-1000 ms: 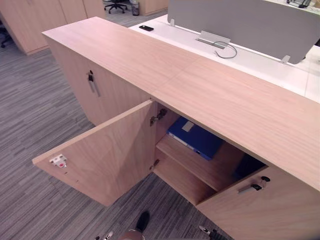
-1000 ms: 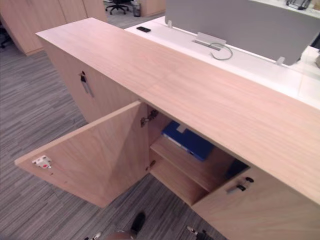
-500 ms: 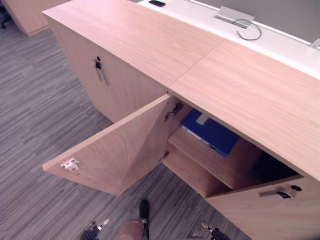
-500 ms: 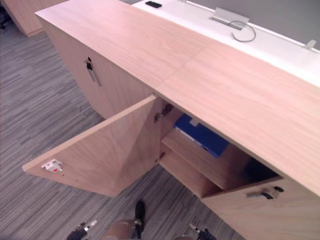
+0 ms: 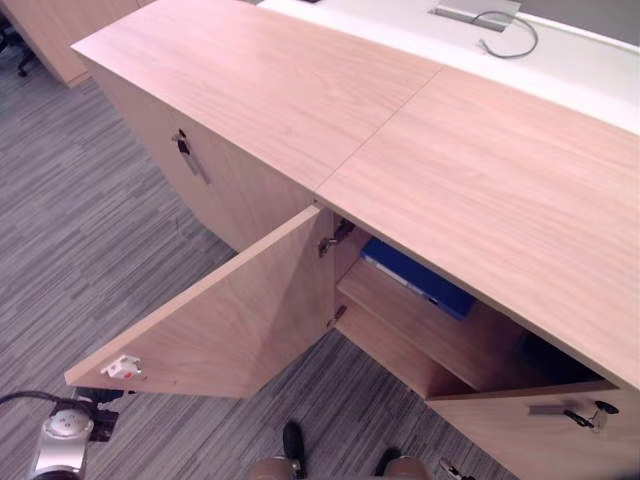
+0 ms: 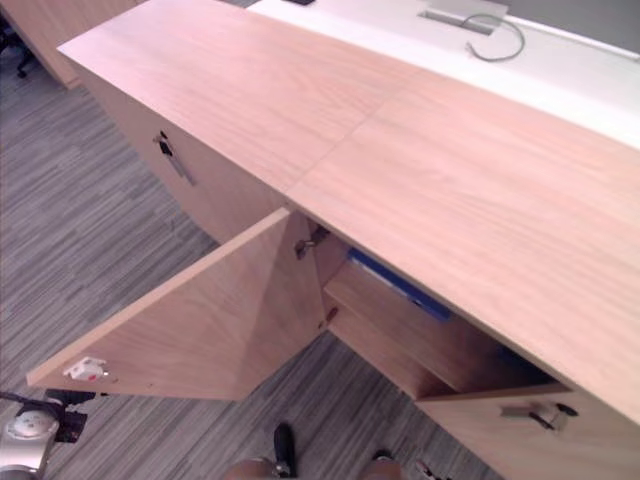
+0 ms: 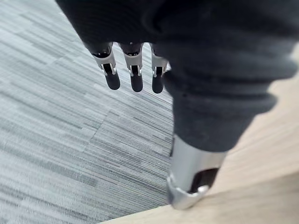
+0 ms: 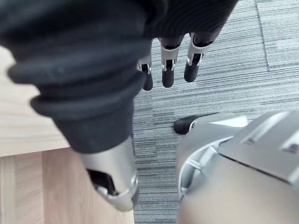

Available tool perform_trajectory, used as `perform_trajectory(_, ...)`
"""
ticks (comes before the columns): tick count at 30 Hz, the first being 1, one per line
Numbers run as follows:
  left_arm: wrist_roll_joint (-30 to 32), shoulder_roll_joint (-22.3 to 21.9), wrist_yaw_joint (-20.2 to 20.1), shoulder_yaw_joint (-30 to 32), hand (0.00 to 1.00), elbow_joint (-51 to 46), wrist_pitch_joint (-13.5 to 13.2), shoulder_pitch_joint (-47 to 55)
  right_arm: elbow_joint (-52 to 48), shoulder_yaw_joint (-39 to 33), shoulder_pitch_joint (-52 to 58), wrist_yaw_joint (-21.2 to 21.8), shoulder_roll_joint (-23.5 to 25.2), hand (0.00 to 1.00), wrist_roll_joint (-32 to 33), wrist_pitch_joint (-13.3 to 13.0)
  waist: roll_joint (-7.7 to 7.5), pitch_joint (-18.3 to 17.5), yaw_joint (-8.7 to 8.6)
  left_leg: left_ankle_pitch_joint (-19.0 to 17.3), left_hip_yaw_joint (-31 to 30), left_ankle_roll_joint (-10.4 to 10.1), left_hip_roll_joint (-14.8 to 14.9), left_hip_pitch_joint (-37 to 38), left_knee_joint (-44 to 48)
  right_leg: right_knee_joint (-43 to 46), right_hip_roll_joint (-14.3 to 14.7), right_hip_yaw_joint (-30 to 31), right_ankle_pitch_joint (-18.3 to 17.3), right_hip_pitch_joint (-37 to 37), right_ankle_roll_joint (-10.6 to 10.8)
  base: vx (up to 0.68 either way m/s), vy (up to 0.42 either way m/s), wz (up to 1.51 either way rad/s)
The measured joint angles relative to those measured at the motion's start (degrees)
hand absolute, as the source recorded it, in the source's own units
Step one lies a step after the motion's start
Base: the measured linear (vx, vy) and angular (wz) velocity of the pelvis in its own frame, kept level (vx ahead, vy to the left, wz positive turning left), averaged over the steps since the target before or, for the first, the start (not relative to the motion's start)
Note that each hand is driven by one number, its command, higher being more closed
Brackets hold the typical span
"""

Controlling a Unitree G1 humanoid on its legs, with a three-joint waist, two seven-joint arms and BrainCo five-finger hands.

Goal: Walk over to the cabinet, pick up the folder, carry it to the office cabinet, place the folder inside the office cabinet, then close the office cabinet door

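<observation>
"Pale wood-grain laminate, smooth and square-edged, is most of what we see: the office cabinet (image 5: 400, 130) is a long low box with a straight seam across its top."

"We agree. Its left door (image 5: 230, 320) stands wide open over the grey striped carpet (image 5: 80, 230). There is a small white latch (image 5: 120, 367) near its free corner and metal hinges (image 5: 332, 238) at the other edge."

"And inside?"

"We see the folder (image 5: 420, 280) there. It is blue with a paler spine label and lies flat on the upper shelf (image 5: 420, 325), its far part hidden under the cabinet top. A lower shelf (image 5: 385, 355) sits beneath it."

"The right door (image 5: 540, 440) is shut, with a slim metal handle (image 5: 565, 410). The compartment behind it is hidden, and we cannot make out what is in it."

"The hands?"

"In its wrist view the left robot hand (image 7: 136, 77) hangs over the carpet beside a wooden panel, fingers straight and relaxed, holding nothing. The right robot hand (image 8: 168, 72) looks the same in its own wrist view — loose, dark-tipped fingers pointing at the carpet, nothing in them."

"Beyond the cabinet we see a white surface (image 5: 580, 60) with a grey cable (image 5: 505, 25) looping on it, cut off at the upper edge."
</observation>
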Motion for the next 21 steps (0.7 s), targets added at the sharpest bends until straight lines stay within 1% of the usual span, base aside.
perform_trajectory(1, 0.6, 0.1, 0.1, -0.6, 0.0, -1.9, 0.2, -0.1, -0.1, -0.4, 0.1, 0.0, 0.3, 0.0, 0.0, 0.0, -0.08, 0.0, 0.07, 0.0, 0.2, 0.0, 0.0, 1.1, -0.3, 0.6, -0.2, 0.4, 0.2, 0.4, -0.4, 0.04, 0.061, -0.13)
perform_trajectory(2, 0.6, 0.1, 0.1, -1.5, 0.0, -4.9, 0.2, -0.3, -0.1, -1.6, 0.1, 0.3, 1.2, 0.0, 0.0, 0.2, -0.21, 0.1, 0.49, 0.0, 0.8, -0.1, -0.1, 2.4, -0.8, 1.3, -0.4, 1.1, 0.5, 0.7, -0.7, 0.01, 0.062, -0.11)
perform_trajectory(5, 0.5, 0.2, 0.3, -1.6, 0.0, -6.9, 0.4, -0.3, -0.6, -2.0, 0.6, 1.1, 2.9, 0.0, 0.1, 0.4, -0.38, 0.0, 0.76, -0.1, 1.2, -0.1, -0.3, 3.1, -0.9, 1.3, -0.6, 1.3, 0.9, 1.0, -1.2, -0.02, 0.045, -0.06)
perform_trajectory(9, 0.6, -0.2, 0.5, -4.0, 0.0, -9.5, 0.9, 0.1, -1.1, -4.0, 2.2, 1.7, 3.4, 0.0, -0.1, 0.7, -0.48, 0.0, 1.48, 0.1, 1.4, 0.1, -0.6, 3.6, -1.0, 1.2, -0.8, 2.3, 0.9, 1.2, -1.2, -0.07, 0.018, -0.06)
perform_trajectory(10, 0.7, -0.7, 0.7, -4.4, 0.0, -10.0, 0.9, 0.4, -1.1, -4.0, 2.4, 1.7, 3.4, 0.0, -0.1, 0.9, -0.48, 0.0, 1.56, 0.2, 1.5, 0.3, -0.7, 3.7, -1.0, 1.2, -0.8, 2.6, 0.9, 1.1, -1.2, -0.08, 0.001, -0.07)
perform_trajectory(13, 1.9, -2.9, 2.0, -6.0, 0.0, -13.0, 1.0, 1.6, -1.3, -4.0, 3.1, 1.8, 3.4, 0.0, -0.1, 1.3, -0.48, -0.3, 1.87, 2.5, 1.7, 0.8, -1.4, 4.4, -4.0, -0.4, -0.7, 2.7, 0.8, 1.2, -1.1, -0.1, 0.005, -0.04)
perform_trajectory(14, 2.0, -3.2, 2.1, -6.5, 0.0, -13.2, 1.0, 1.7, -1.4, -4.0, 3.1, 1.8, 3.4, 0.0, -0.1, 1.5, -0.51, -0.3, 1.95, 2.7, 1.7, 0.9, -1.5, 4.3, -4.0, -0.8, -0.7, 2.7, 0.8, 1.2, -1.0, -0.12, 0.008, -0.05)
perform_trajectory(16, 2.1, -5.0, 2.2, -8.7, 0.0, -13.9, 1.0, 2.9, -1.9, -3.9, 3.2, 1.9, 3.4, 0.0, -0.3, 1.5, -0.44, -0.4, 1.89, 3.0, 2.0, 1.1, -2.3, 4.3, -4.3, -1.8, -1.3, 2.7, 0.2, 1.4, -0.1, -0.13, 0.01, -0.07)
perform_trajectory(17, 2.1, -5.5, 2.2, -9.2, 0.0, -14.2, 1.0, 3.4, -1.9, -3.8, 3.2, 2.0, 3.4, 0.0, -0.4, 1.5, -0.54, -0.3, 1.84, 3.2, 2.0, 1.1, -2.3, 4.3, -4.3, -1.8, -1.4, 2.7, 0.2, 1.4, -0.1, -0.13, 0.014, -0.01)
perform_trajectory(21, 2.1, -10.3, 1.9, -13.7, 0.0, -14.5, 1.0, 5.4, -2.1, -3.1, 3.4, 2.0, 3.3, 0.0, -1.3, 1.5, -0.91, -0.6, 1.83, 3.9, 1.9, 1.8, -2.4, 4.1, -4.3, -2.2, -1.3, 2.7, 0.1, 1.4, 0.3, -0.11, 0.005, 0.04)
